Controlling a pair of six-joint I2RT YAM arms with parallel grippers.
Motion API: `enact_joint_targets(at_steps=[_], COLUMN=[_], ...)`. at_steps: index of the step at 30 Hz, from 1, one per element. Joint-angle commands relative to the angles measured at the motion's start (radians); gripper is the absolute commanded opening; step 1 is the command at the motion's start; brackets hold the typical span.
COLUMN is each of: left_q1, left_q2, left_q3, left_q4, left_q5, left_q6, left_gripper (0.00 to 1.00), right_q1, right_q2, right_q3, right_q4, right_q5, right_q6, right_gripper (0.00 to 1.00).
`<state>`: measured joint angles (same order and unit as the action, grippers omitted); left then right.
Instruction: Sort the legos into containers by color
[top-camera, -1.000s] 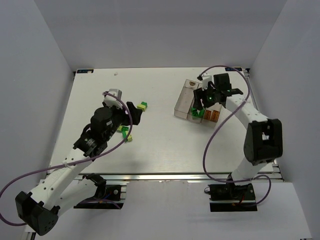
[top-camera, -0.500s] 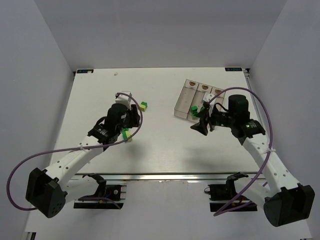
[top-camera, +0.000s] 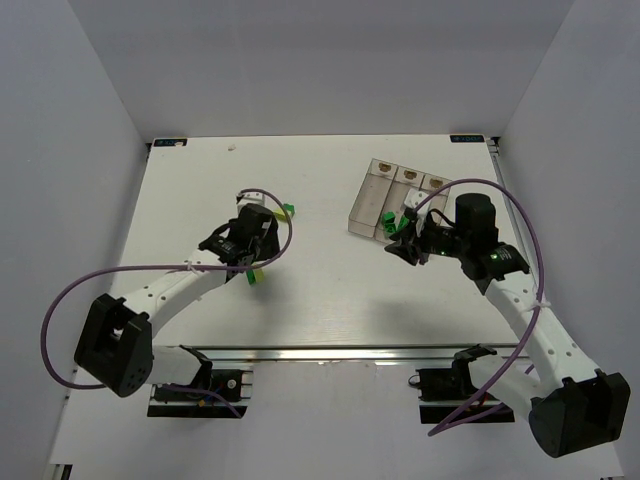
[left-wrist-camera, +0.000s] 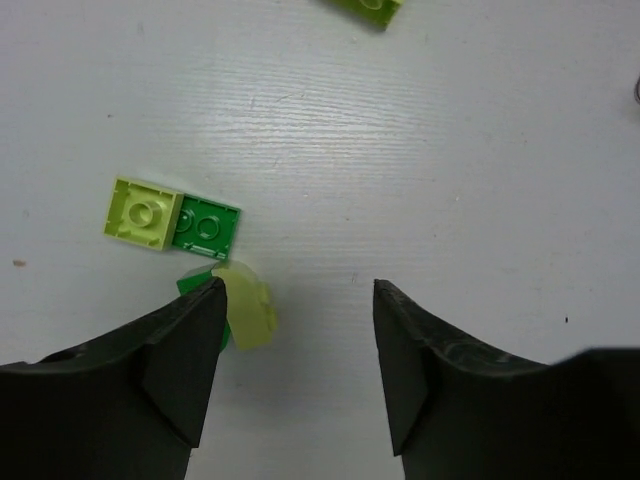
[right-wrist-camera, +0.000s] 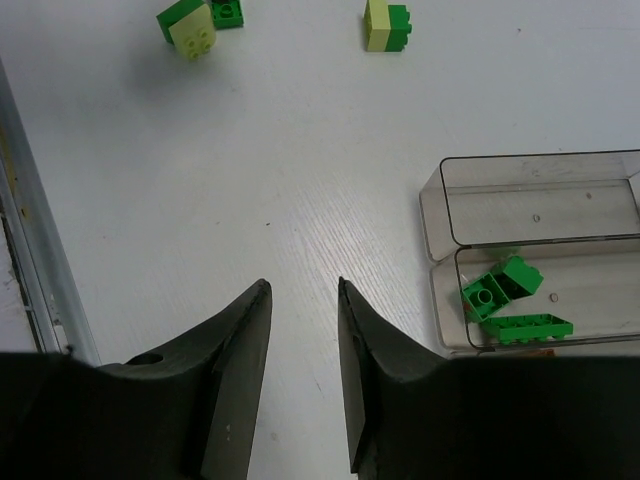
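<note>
Sorting looks partly done: dark green legos (right-wrist-camera: 505, 300) lie in the middle bin of the containers (right-wrist-camera: 540, 205) near the desk's (left-wrist-camera: 450, 150) far right corner, the bin beside it is bare, and the third is mostly hidden. Yellow-green and dark green loose bricks (left-wrist-camera: 143, 212) lie in the desk's left half under the left hand (left-wrist-camera: 298, 290), spread and empty with one pale brick below a finger; the right hand (right-wrist-camera: 302, 285), narrowly parted, pinches nothing beside the containers.

From high over the near edge: looks down across the whole table (top-camera: 200, 180). From the left wrist: hangs close, facing straight down on loose bricks (left-wrist-camera: 205, 225). From the right wrist: sits farther back, taking in those bricks too.
</note>
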<state>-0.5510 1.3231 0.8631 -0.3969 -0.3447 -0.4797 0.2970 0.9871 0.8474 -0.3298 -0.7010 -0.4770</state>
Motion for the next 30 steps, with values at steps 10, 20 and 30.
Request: enact_joint_targets(at_steps=[10,20,30], left_q1=[0.072,0.094,0.092], left_q2=[0.034,-0.032,0.018], left_q3=[-0.001,-0.073,-0.101], left_q4=[-0.062,-0.131,-0.148], left_q5=[-0.031,0.024,0.234], left_q6=[-0.099,-0.082,-0.025], left_gripper=[0.58,0.59,0.23], right_q1=[0.008,0.01,0.014], right_q2=[-0.013,-0.03,-0.036], right_q3=[-0.015,-0.018,-0.016], right_q4=[0.054,0.055,0.051], right_q5=[0.041,0.031,0.029], right_q6=[0.006,0.006,0.002], right_gripper=[0.42,0.43,0.44])
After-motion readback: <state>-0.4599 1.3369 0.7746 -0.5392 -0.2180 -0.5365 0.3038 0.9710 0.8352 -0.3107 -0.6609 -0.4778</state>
